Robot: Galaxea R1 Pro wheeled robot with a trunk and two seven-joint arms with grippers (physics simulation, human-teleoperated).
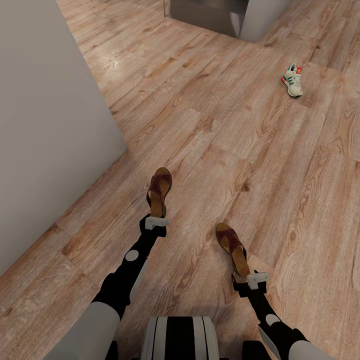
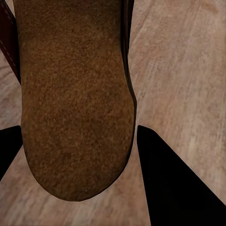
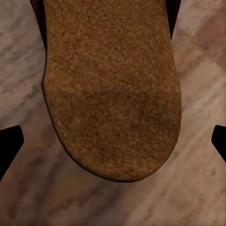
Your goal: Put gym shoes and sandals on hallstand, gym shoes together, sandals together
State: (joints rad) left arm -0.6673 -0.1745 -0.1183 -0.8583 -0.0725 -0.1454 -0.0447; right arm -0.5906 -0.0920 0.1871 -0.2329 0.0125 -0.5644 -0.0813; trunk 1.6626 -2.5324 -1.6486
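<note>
One brown sandal [image 1: 159, 192] sticks out tilted from my left gripper [image 1: 156, 220], which is shut on its heel. In the left wrist view the tan footbed [image 2: 75, 103] sits against the black fingers [image 2: 179, 183]. The other sandal [image 1: 231, 246] lies flat on the wood floor [image 1: 210, 115], heel toward my right gripper [image 1: 255, 278]. That gripper is open, and the sandal heel [image 3: 113, 94] lies between its fingers [image 3: 9, 146] with a gap on each side. One cream gym shoe [image 1: 293, 80] with green stripes lies far off at the right. The hallstand is out of view.
A plain grey wall [image 1: 50, 125] runs along the left and ends in a corner near the left sandal. A grey and white unit [image 1: 215, 15] stands at the far end. My base [image 1: 180, 337] shows at the near edge.
</note>
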